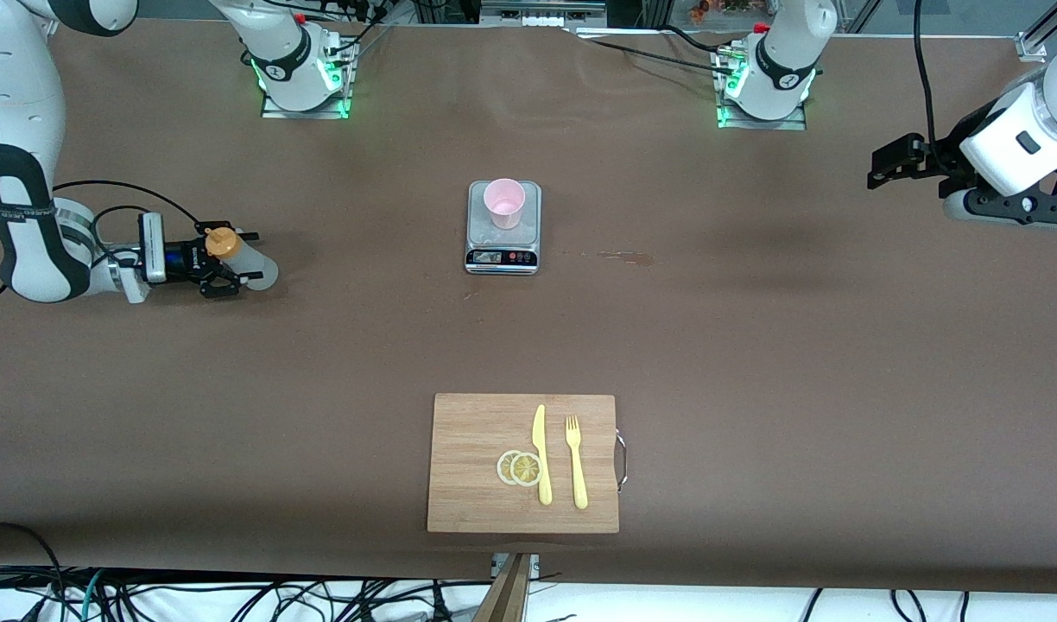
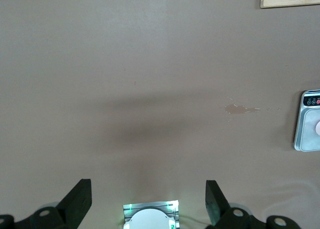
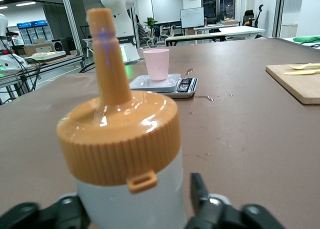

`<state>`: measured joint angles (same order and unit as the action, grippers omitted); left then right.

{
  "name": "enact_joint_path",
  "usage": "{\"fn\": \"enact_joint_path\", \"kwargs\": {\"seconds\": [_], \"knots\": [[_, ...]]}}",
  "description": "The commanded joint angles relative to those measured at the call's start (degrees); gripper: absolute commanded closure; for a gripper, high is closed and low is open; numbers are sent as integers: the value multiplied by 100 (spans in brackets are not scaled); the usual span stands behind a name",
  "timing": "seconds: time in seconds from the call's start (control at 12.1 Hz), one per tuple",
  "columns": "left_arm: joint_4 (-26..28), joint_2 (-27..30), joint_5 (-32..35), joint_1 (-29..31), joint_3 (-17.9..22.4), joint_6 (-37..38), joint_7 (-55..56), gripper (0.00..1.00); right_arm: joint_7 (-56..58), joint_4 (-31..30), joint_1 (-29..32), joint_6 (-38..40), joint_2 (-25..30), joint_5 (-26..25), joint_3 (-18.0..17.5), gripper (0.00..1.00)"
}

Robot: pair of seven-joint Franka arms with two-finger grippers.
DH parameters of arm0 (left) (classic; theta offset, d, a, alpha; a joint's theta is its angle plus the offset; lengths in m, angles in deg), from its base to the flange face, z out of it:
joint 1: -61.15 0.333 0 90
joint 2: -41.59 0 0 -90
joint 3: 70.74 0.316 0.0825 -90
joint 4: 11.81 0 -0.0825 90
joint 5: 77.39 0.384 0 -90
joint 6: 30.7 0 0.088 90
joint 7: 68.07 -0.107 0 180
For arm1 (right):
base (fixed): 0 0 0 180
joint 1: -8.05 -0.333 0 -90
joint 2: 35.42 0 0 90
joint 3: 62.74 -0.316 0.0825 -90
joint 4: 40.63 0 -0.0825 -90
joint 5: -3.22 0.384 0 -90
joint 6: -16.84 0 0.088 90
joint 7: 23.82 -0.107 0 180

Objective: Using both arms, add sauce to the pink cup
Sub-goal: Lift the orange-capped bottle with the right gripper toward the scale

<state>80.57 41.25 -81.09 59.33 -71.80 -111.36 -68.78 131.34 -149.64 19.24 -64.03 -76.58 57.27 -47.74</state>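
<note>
The sauce bottle (image 1: 243,262), whitish with an orange nozzle cap, stands upright on the table toward the right arm's end. My right gripper (image 1: 232,259) is level with its body, one finger on each side, jaws open, with a small gap showing at one finger. In the right wrist view the bottle (image 3: 125,139) fills the foreground between the fingers (image 3: 200,194). The pink cup (image 1: 503,203) stands on a silver scale (image 1: 503,252) at mid-table, and also shows in the right wrist view (image 3: 156,64). My left gripper (image 1: 878,173) waits, open and empty, in the air over the left arm's end.
A wooden cutting board (image 1: 472,484) lies nearer the front camera than the scale, with a yellow knife (image 1: 541,453), a yellow fork (image 1: 575,462) and lemon slices (image 1: 520,467) on it. A small wet stain (image 1: 623,256) marks the table beside the scale.
</note>
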Motion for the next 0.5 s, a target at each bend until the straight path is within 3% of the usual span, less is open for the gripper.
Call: {"fn": "enact_joint_path", "kwargs": {"seconds": [0.0,0.41], "knots": [[-124,-98,80,-2,-26,86,-149,0,76,55,-37,80,3,150,-67,76],[-132,-107,80,16,-35,77,-149,0,-1423,20,-888,-393,1284,-69,90,89]]}}
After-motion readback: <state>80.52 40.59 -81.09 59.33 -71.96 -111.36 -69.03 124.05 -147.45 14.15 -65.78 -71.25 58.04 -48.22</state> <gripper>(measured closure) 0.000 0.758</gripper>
